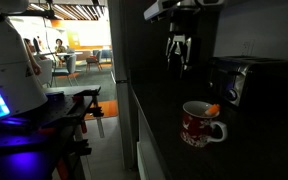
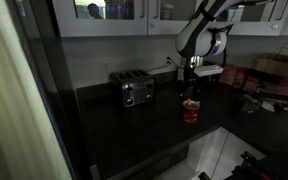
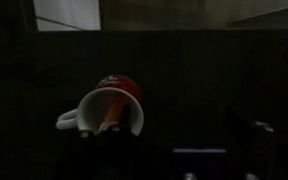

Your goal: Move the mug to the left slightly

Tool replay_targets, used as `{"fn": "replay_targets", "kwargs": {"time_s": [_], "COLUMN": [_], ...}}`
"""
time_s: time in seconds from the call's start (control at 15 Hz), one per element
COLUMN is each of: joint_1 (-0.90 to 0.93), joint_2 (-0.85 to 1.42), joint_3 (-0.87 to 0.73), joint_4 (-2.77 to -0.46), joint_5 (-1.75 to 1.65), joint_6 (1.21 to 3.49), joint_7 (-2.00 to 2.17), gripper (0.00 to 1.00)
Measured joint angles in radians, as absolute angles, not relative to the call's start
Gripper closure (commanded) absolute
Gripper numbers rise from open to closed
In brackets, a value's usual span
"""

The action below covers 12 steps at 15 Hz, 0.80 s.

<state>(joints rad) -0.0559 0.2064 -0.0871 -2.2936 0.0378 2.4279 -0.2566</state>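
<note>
**A:** What stands furthest left?

**B:** In an exterior view, a black toaster [image 2: 136,91] sits on the dark worktop [image 2: 94,125]. It is off to one side of my gripper [image 2: 190,76] and lower, clear of it.

**A:** And the gripper itself?

**B:** It hangs from my arm [image 2: 206,32] and points down above the worktop. In an exterior view, the gripper [image 1: 179,55] shows two fingers parted with a gap between them. Nothing is held. The wrist view is too dark to add anything about the fingers.

**A:** Where is the mug?

**B:** The mug [image 2: 190,110] stands upright on the worktop, below my gripper and off to one side, not touching it. In an exterior view, the mug [image 1: 201,124] is red with pale speckles and has an orange bit at its rim. Its white handle [image 1: 222,129] is on the toaster's side. In the wrist view, the mug [image 3: 111,105] sits left of centre with its white inside towards the camera.

**A:** Anything further right?

**B:** A brown paper bag [image 2: 280,68], well apart from my gripper on the side away from the toaster.
</note>
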Motion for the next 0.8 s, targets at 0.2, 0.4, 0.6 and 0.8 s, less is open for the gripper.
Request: {"fn": "replay_targets", "kwargs": {"time_s": [0.2,0.4,0.6,0.8], "joint_1": [-0.087,-0.119,-0.137,-0.14], "joint_2": [0.286,0.357,0.423,0.483], "joint_3": [-0.077,-0.059,-0.042,-0.029], "joint_4": [-2.236,-2.185,-2.141,-2.099], "joint_5": [0.076,0.087,0.087,0.087], "joint_6": [2.428,2.428,2.427,2.427], "joint_7": [-0.309,-0.334,-0.334,-0.334], "gripper": [0.0,0.0,0.0,0.0]}}
